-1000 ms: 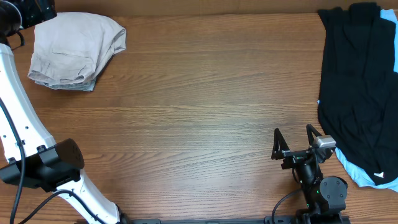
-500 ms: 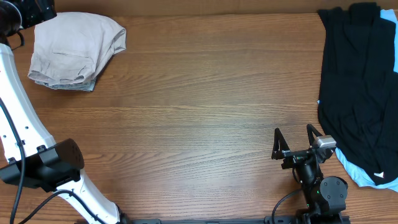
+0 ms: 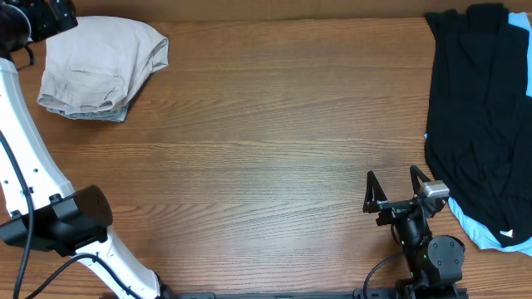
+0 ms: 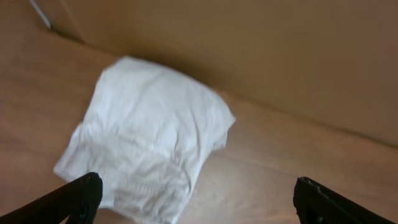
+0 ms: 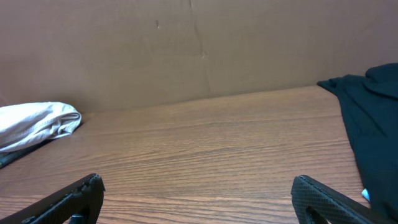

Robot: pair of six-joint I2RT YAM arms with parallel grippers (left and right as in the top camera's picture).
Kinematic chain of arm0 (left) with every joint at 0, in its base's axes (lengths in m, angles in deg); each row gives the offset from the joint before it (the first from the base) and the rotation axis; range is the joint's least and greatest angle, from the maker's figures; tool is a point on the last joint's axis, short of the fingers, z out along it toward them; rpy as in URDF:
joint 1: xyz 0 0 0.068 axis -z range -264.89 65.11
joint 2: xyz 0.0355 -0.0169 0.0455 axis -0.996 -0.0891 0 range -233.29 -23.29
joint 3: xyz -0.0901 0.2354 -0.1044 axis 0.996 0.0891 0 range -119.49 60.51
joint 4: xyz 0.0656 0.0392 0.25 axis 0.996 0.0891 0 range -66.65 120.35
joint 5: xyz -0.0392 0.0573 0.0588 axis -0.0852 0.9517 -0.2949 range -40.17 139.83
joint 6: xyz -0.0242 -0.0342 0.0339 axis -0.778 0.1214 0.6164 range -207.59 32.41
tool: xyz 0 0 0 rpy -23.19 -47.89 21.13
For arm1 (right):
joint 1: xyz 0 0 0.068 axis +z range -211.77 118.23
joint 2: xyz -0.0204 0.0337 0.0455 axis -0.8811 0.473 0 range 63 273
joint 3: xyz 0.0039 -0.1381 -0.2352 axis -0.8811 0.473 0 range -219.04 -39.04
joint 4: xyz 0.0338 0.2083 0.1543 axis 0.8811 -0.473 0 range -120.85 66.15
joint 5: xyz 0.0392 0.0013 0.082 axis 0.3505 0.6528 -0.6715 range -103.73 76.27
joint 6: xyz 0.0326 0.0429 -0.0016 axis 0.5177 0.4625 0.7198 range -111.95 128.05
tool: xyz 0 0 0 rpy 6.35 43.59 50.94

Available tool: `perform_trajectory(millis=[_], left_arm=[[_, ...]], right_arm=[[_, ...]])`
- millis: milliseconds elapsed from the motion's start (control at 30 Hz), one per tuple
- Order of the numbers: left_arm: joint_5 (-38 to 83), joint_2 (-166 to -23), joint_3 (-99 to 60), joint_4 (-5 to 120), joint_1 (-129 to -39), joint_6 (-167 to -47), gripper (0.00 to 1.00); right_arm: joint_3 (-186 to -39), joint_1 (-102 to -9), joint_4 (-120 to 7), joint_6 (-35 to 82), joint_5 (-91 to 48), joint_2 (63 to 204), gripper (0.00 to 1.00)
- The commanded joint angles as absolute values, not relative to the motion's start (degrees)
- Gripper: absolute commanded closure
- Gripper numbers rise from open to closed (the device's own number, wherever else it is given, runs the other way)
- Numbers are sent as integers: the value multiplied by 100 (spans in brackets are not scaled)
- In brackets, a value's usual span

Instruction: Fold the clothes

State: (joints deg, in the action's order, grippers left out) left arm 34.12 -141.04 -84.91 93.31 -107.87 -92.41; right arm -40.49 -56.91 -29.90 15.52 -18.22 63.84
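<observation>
The clothes (image 3: 96, 66) are pale beige shorts, lying as a folded bundle at the table's far left corner. The left wrist view has them (image 4: 149, 130) just ahead of and below my left gripper (image 4: 199, 202), which hangs open above them with nothing between its fingers. In the overhead view that arm's wrist shows, at the top left edge beside the bundle. My right gripper (image 3: 391, 174) stands open and empty near the front edge at the right, far from the shorts (image 5: 31, 124), over bare wood (image 5: 199, 186).
A pile of black garments (image 3: 482, 108) covers the table's right side, with a light-blue piece (image 3: 478, 228) under its near end. My left arm's white link (image 3: 25, 158) runs along the left edge. A brown wall (image 5: 186, 50) closes the far side.
The left wrist has shifted very slightly at the far left corner. The shorts and the right arm have not moved.
</observation>
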Motion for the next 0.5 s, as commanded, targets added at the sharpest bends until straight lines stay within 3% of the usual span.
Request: perform_trajectory(millis=[0, 467], left_arm=[[3371, -13494, -8482, 9672, -10665, -9342, 0], [3371, -11501, -8474, 10756, -9535, -9342, 0]], right_arm=[[-4010, -5713, -2952, 1508, -1811, 6317, 0], [-4010, -5713, -2952, 1508, -1811, 6317, 0]])
